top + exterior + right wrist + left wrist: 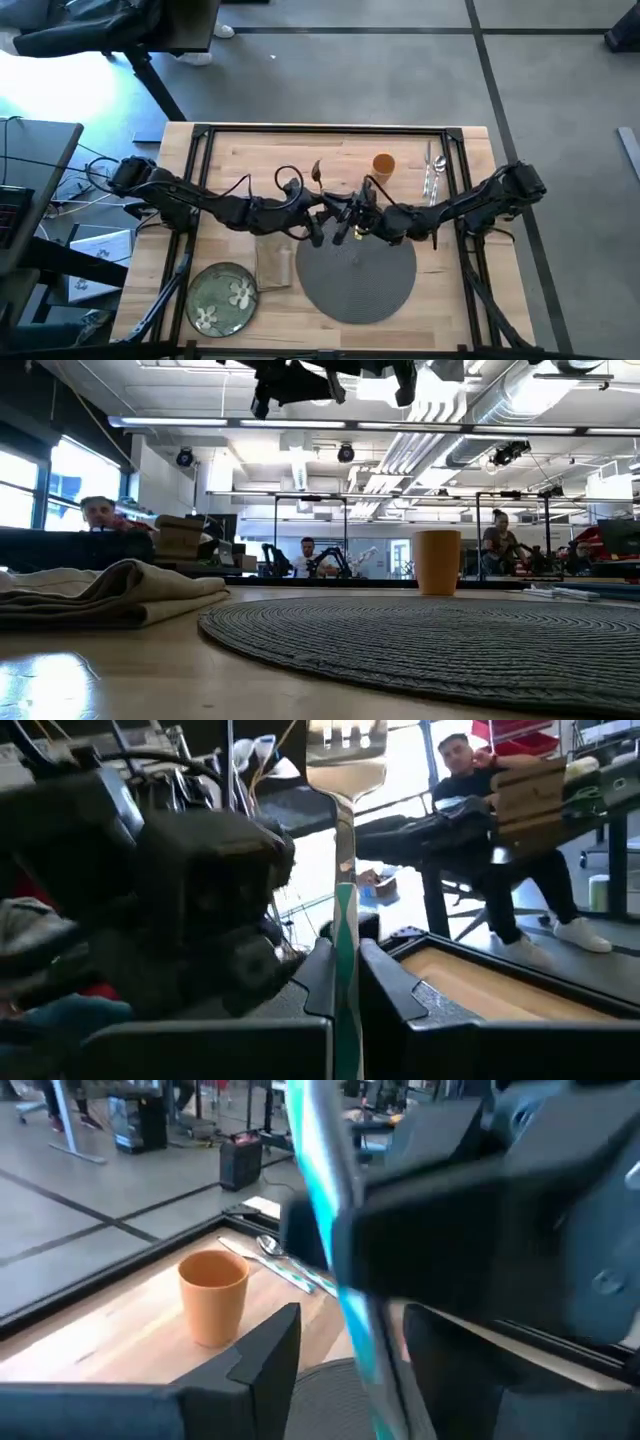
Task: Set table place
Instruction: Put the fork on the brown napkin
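Fork handover in mid-air above the placemat's far edge.

Near edge: plate (222,297) at the table's (470,160) near-left corner, napkin (273,262) beside the placemat (357,273), which we judge is bare to receive them. Above, right gripper (345,982) pinches the fork (345,830) upright; left gripper (350,1370) meets it, fingers spread around the handle. Both arms reach inward, raised. Far right: cup (383,164), knife and spoon (432,172).

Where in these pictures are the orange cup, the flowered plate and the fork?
orange cup (383,163): high view, on its rim.
green plate (203,290): high view, on a bare patch beside the flowers.
fork (345,760): right wrist view, on its head just below the tines.
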